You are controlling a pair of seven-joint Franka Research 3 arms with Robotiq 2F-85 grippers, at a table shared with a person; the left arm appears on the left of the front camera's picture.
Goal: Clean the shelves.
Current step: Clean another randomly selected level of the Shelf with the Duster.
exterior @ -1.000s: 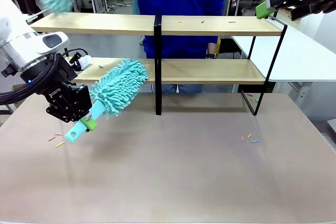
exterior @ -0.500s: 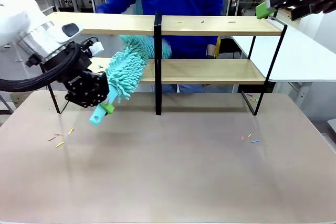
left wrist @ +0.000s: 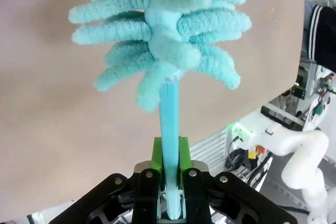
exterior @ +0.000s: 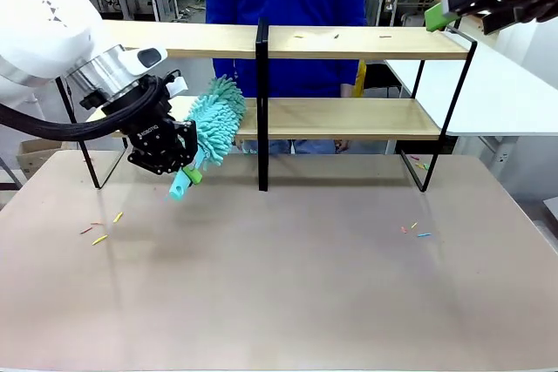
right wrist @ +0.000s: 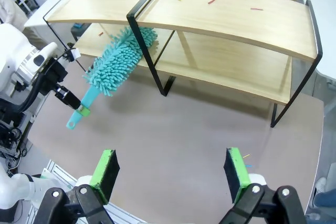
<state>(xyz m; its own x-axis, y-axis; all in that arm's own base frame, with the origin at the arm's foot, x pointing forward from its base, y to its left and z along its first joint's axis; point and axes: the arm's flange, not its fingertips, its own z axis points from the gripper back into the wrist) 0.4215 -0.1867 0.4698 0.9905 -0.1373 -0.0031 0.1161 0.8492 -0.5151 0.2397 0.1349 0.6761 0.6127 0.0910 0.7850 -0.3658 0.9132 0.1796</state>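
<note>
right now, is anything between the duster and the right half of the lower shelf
Yes: the black centre post stands just right of the duster, which the left gripper holds at the left half of the lower board. Beyond it, nothing visible blocks that board.

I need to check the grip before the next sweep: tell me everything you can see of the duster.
The duster has a fluffy teal head of thick chenille-like strands on a flat light-blue plastic handle. The left pincer is shut on the handle, a little short of its free end. The duster slants up and right, its head reaching between the two boards of the shelves, over the lower board's left half, beside the black centre post.
</note>
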